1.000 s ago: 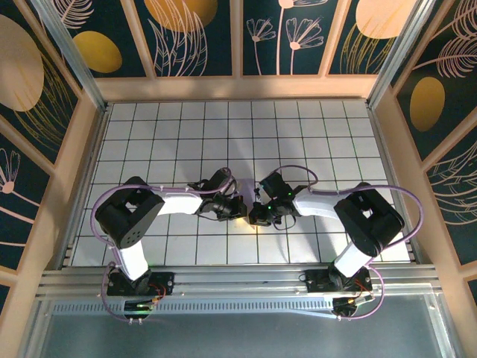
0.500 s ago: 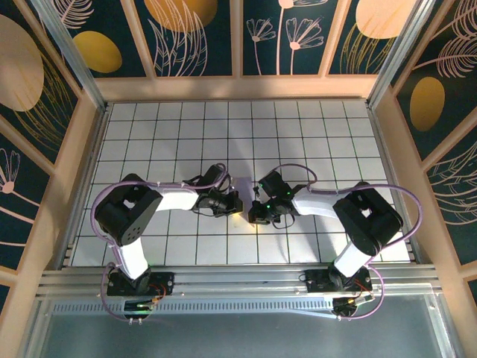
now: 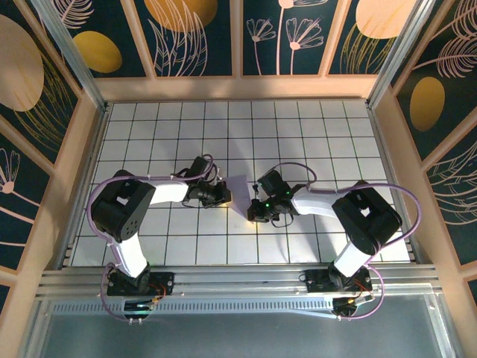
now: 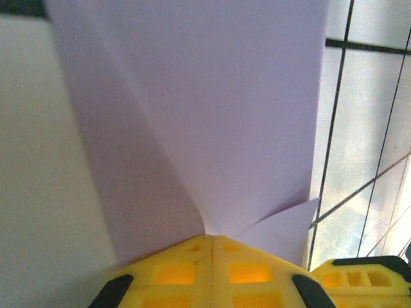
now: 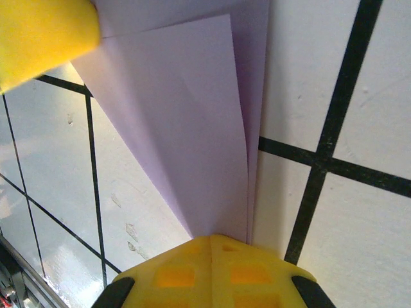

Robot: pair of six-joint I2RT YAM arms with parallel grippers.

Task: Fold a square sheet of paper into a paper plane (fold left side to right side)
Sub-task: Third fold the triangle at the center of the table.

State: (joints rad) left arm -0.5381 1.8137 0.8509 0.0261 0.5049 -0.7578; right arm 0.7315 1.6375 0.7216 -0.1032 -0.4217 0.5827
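The pale lavender sheet of paper (image 3: 238, 185) is folded into layers and held between my two grippers near the middle of the tiled floor. My left gripper (image 3: 226, 196) is shut on its left end. In the left wrist view the paper (image 4: 225, 115) fans upward from my shut yellow tips (image 4: 212, 236), with a small flap to the right. My right gripper (image 3: 255, 213) is shut on the near right end. In the right wrist view the layers (image 5: 186, 115) meet at my shut tips (image 5: 212, 236). No finished paper plane is in view.
White grid tiles (image 3: 328, 134) cover the floor, ringed by a wooden rim (image 3: 238, 88) and patterned walls. One of the right gripper's yellow fingers (image 4: 366, 279) sits close by in the left wrist view, and a left gripper finger (image 5: 38, 38) in the right wrist view.
My left gripper has moved forward and to the left, drawing the paper out so lavender now shows between the grippers. The right gripper has barely shifted.
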